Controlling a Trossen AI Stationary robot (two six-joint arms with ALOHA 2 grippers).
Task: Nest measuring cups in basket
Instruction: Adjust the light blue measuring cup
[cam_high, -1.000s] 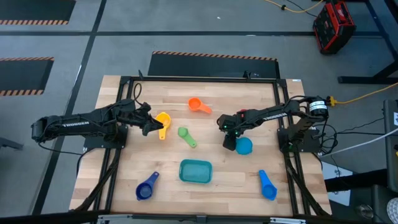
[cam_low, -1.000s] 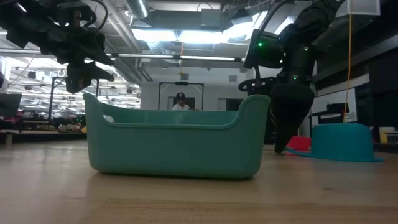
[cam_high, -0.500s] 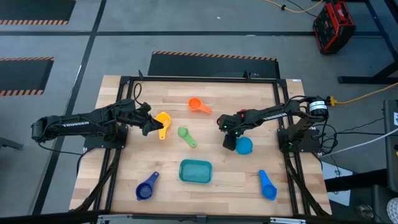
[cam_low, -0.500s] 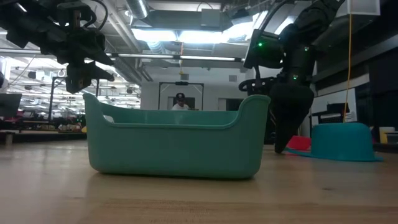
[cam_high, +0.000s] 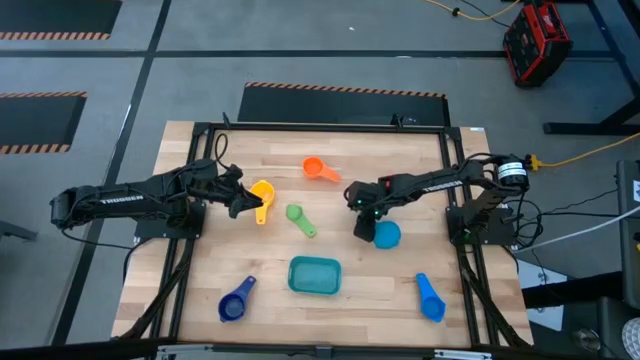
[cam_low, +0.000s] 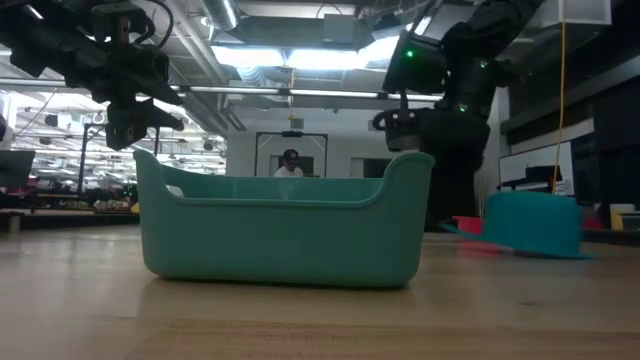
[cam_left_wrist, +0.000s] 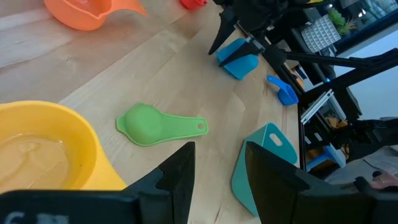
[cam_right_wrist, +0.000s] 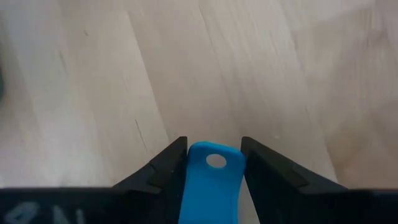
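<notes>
Gripping the flat handle of the light blue cup between both fingers, my right end effector sits near the middle of the surface, just up and right of the basket; the right wrist view shows the handle tab, with its hanging hole, clamped between narrow jaws. The cup is being lifted upside down off the wood, and its bowl appears as a teal dome in the low view. I judge these cups light, stiff and smooth-walled, so the thin handle is the sound place to hold; the round bowl would likely slip. My left end effector waits over the yellow cup, its fingers apart with nothing between them. Counted in the high view, six cups show clearly: orange, yellow, green, light blue, blue and dark blue. A seventh, red, shows as a sliver in the left wrist view and behind the light blue cup in the low view. One basket stands at the near centre, and no cup shows in it.
</notes>
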